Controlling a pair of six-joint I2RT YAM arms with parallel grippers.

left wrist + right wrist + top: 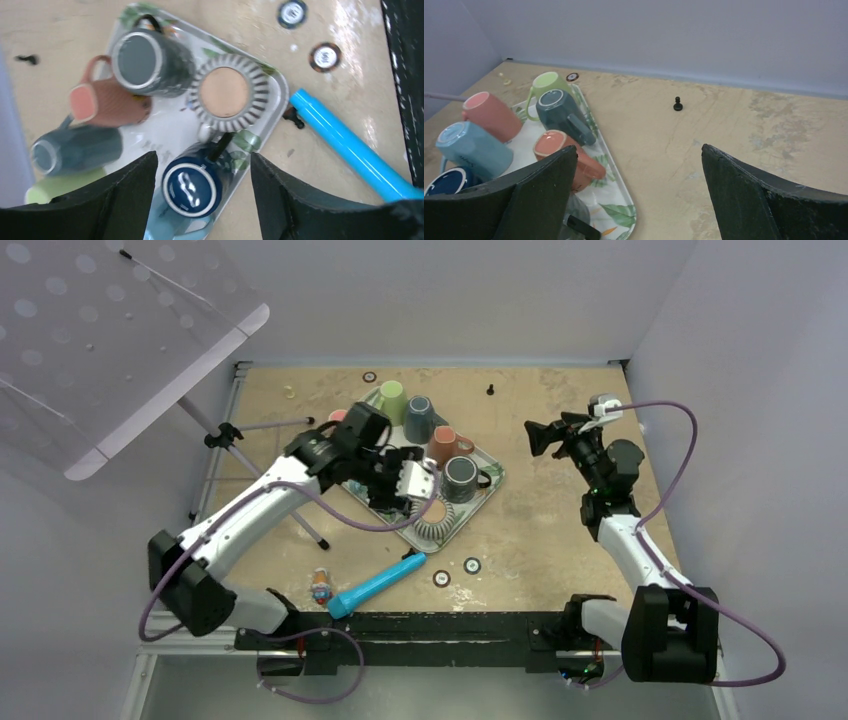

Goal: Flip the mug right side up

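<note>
A leaf-print tray (492,483) holds several mugs, all upside down. In the left wrist view a navy mug (192,186) stands base up at the tray's edge (281,85), between the fingers of my open left gripper (203,157), which hovers above it without touching. Beside it are a ribbed grey mug (225,92), a dark grey mug (145,62) and a salmon mug (107,102). In the top view my left gripper (400,485) hides the navy mug. My right gripper (540,437) is open and empty, raised right of the tray (624,200).
A blue cylinder (375,585) lies in front of the tray, with a small toy (321,585) and two round discs (472,565) nearby. A tripod (225,435) stands at the left. A small black piece (490,390) sits at the back.
</note>
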